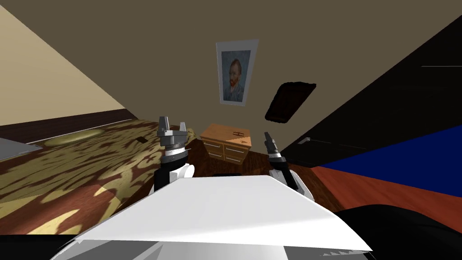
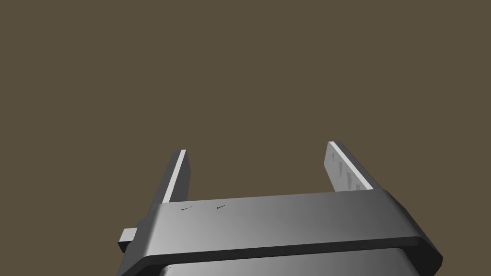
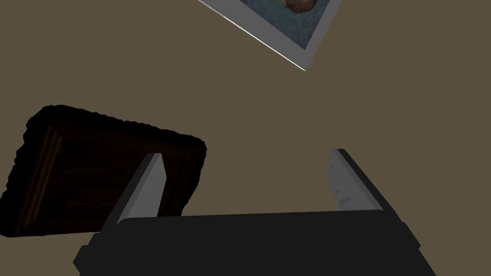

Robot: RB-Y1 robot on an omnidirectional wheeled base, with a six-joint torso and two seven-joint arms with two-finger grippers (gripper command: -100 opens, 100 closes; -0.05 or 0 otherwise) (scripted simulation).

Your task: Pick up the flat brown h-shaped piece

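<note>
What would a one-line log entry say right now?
phase: pre-grasp | H piece on dresser, untouched | left tool: open, empty | right tool: open, empty

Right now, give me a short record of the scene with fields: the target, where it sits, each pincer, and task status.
target: flat brown h-shaped piece
location: lying flat on top of the wooden dresser, against the wall ahead
left pincer: open, empty, raised, short of the dresser
right pincer: open, empty, raised, beside the dresser's right edge
status: piece not yet grasped, neither pincer touching it
</note>
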